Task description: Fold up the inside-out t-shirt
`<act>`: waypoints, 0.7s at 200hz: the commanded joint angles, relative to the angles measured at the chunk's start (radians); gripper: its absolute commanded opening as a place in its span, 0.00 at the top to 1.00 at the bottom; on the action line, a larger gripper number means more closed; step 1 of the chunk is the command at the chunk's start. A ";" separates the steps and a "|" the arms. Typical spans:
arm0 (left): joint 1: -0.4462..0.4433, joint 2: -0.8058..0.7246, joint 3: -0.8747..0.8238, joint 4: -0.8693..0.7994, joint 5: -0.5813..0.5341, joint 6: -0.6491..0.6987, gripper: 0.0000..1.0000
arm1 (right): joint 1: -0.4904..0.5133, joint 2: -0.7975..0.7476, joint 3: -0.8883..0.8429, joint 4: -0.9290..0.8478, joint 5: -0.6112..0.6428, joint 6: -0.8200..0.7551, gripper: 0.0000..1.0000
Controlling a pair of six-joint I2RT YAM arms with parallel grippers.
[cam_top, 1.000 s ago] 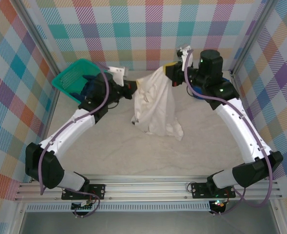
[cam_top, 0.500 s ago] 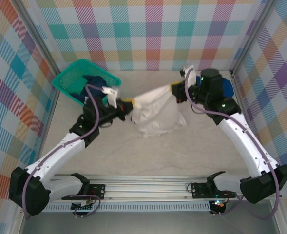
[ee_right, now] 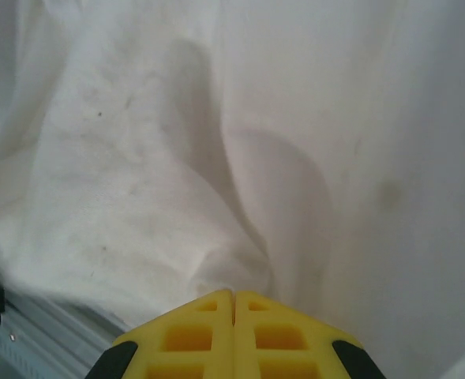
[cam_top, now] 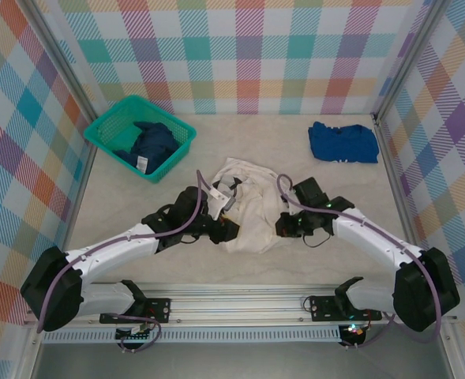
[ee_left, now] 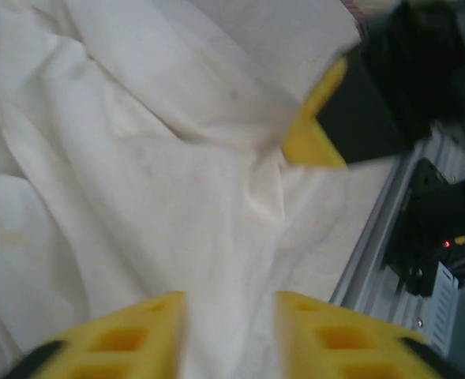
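Lying crumpled in the middle of the bench (cam_top: 350,189) is the inside-out t-shirt (cam_top: 248,197). The left fingers (ee_left: 129,335) are released, spread over its cloth. The right fingers (ee_right: 193,335) are clenched together at its edge, can't tell if they're pinching any.

— What do the arms look like?
— The left arm (cam_top: 114,251) and right arm (cam_top: 374,241) have white shells on the long links and black housings at the joints. A lilac cable (cam_top: 204,189) loops along each.
— And the fingers (ee_left: 121,339)?
— They're yellow, moulded with square pockets, with black at the outer corners. It's the same on the left gripper (ee_left: 228,335) and the right gripper (ee_right: 234,332).
— The bases?
— Black brackets (cam_top: 149,304). There's a small red-orange light (cam_top: 350,328) under the right one.
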 commanded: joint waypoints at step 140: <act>0.145 0.114 -0.025 -0.119 -0.131 -0.245 0.32 | 0.035 0.368 0.374 0.292 0.013 -0.266 0.41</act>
